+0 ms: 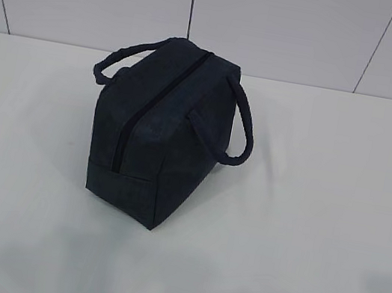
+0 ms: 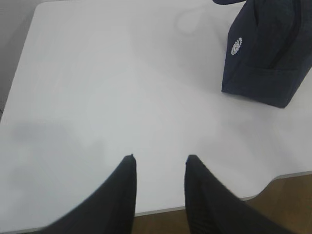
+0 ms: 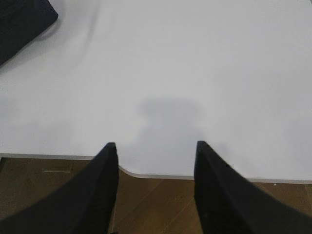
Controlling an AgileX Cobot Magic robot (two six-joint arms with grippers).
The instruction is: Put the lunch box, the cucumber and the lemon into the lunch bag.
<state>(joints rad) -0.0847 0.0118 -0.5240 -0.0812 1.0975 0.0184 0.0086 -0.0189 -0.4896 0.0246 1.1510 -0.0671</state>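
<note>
One lunch bag (image 1: 160, 136) mid-table (image 1: 321, 214), zipped; round white logo (image 2: 236, 46), unreadable. Left gripper (image 2: 159, 158), right gripper (image 3: 154, 145) spread apart, empty, over near edge.

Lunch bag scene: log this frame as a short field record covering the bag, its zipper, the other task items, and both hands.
lunch bag: dark navy, standing upright on the white table
zipper: runs along the top, appears closed
handles: two padded loops, one drooping on each side
logo: small white round mark on the bag's side, seen in the left wrist view
lunch box, cucumber, lemon: not visible in any view
left hand: open, empty, above the table's near edge
right hand: open, empty, above the table's near edge
</note>
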